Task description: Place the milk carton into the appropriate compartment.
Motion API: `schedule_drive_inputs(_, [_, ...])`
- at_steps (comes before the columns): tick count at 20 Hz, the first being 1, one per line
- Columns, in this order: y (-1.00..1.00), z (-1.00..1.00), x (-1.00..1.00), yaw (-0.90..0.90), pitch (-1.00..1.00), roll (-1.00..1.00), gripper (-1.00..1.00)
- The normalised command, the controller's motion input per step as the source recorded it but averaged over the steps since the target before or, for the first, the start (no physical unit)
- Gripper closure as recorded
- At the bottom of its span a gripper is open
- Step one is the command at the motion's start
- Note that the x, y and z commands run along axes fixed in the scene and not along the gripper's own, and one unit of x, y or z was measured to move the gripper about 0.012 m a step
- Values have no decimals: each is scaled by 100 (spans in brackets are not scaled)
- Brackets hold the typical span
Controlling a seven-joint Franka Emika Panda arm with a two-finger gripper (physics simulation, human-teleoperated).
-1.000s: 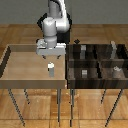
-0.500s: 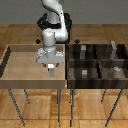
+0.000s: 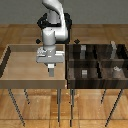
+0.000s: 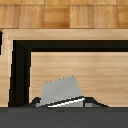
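Over the light tray (image 3: 15, 75), on the exterior view's left, the gripper (image 3: 51, 68) hangs low near the tray's right wall. A pale block at its tip reads as the carton (image 3: 51, 70), though arm and carton blur together. Whether the fingers are apart or clamped cannot be told from this view. The dark bin (image 3: 97, 62) lies on the exterior view's right, split into compartments, some holding small grey items.

From the wrist view, the carton (image 4: 61, 91) fills the space directly under the hand, tilted, inside the tray walls (image 4: 20, 65). Finger tips stay hidden here too; contact is unconfirmed. Judged stage: grasping, transfer not yet begun.
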Motion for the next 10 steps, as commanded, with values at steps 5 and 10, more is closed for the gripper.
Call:
schedule_drive_inputs(5, [0, 80, 0, 0, 0, 0, 100])
schedule_drive_inputs(10, [0, 100, 0, 0, 0, 0, 100])
